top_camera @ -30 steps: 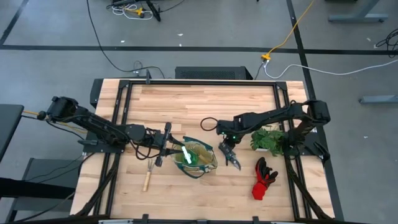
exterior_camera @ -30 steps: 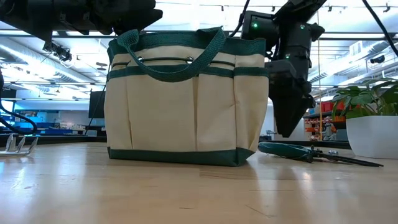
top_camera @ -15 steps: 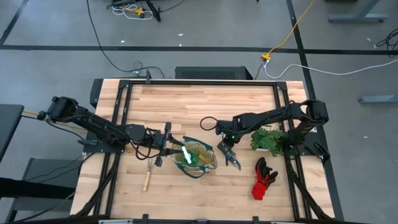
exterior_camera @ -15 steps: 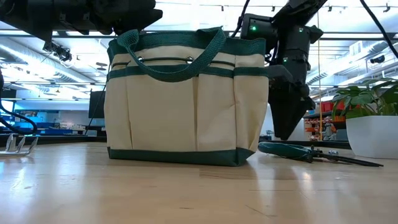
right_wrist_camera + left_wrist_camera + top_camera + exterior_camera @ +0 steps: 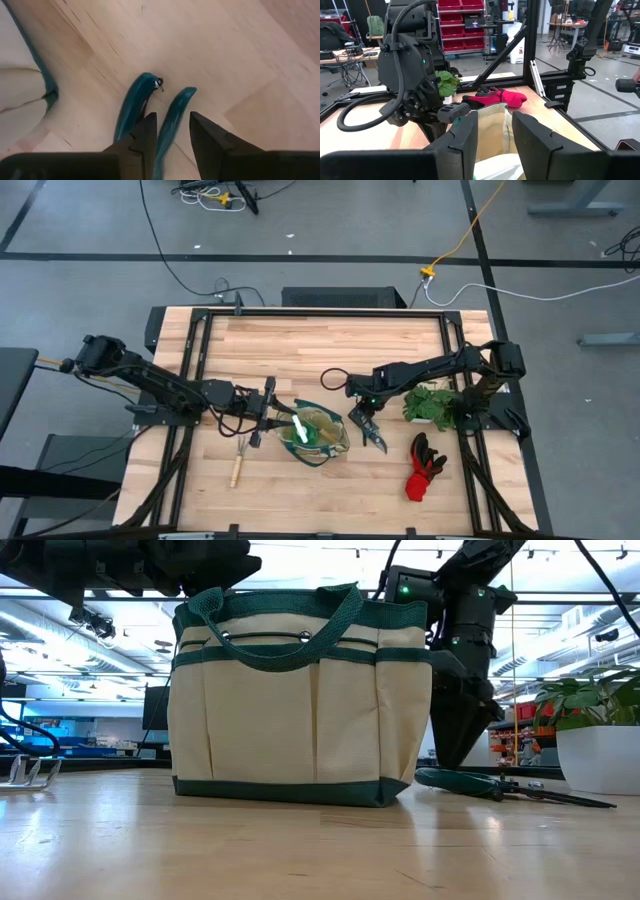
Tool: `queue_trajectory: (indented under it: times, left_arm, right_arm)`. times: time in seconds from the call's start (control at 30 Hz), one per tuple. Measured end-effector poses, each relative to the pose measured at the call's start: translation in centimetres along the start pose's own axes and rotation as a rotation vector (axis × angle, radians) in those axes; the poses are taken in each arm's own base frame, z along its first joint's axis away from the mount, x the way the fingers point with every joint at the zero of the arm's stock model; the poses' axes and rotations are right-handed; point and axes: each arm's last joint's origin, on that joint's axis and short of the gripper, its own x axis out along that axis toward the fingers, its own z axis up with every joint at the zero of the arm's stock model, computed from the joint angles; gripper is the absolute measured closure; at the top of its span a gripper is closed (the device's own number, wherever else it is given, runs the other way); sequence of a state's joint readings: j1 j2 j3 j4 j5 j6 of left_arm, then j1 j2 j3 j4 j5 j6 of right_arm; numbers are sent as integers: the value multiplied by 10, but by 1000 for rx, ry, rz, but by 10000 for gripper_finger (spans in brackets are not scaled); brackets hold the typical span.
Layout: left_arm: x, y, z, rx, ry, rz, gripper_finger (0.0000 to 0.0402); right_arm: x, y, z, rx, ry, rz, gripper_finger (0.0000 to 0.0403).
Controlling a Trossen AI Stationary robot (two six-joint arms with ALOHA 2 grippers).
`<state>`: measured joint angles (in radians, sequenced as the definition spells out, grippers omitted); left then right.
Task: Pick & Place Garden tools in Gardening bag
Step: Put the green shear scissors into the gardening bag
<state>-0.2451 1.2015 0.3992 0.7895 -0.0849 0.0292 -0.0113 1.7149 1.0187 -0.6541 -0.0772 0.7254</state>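
While the bag (image 5: 300,695) and the shears (image 5: 480,783) lie where they were a second ago, the right gripper (image 5: 169,131) has sunk lower, its narrowly parted fingers now straddling one teal shear handle just beside the bag on the table (image 5: 330,345). The left gripper (image 5: 492,131) stays at the bag's far side, its fingers apart over the rim and holding nothing.
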Motion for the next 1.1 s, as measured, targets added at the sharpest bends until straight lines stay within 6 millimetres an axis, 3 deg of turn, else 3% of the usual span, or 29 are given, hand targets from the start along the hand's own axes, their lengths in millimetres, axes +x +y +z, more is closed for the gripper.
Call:
queue_trajectory:
  times: [1.1]
  left_arm:
    - [0,0,0,0,2,0,275]
  right_arm:
    - [6,-2,-7,26,6,-25,287]
